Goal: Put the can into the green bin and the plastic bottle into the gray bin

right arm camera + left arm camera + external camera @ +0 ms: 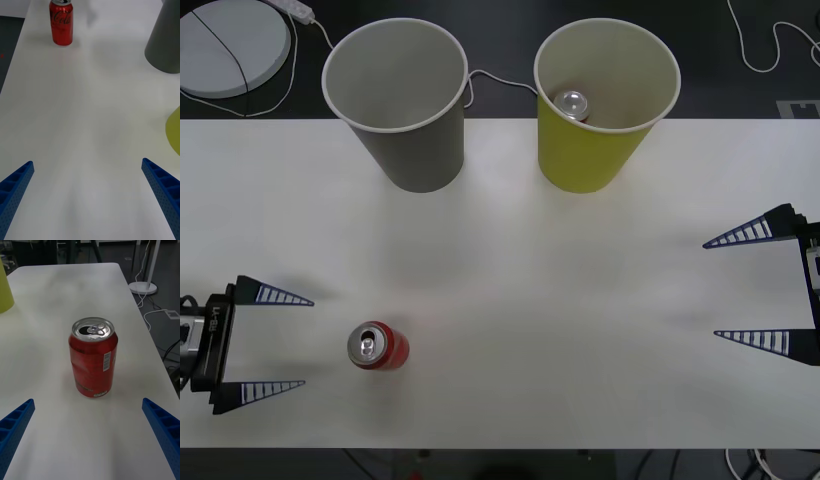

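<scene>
Since the can [378,346] stands upright on the table [530,260] just ahead of the left gripper [275,340] — fingers spread wide, empty — that gripper should advance level, straddle its midsection, close squarely, then lift for the green bin [600,100]; the right gripper [750,286] waits apart, also spread.

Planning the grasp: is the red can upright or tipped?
Upright. The red can stands on its base on the table, silver top and pull tab facing up.

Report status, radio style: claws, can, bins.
Left claw open, just short of red can. Right claw open, idle at right edge. Can upright on table. Green bin already holds a silver can; path clear.
</scene>
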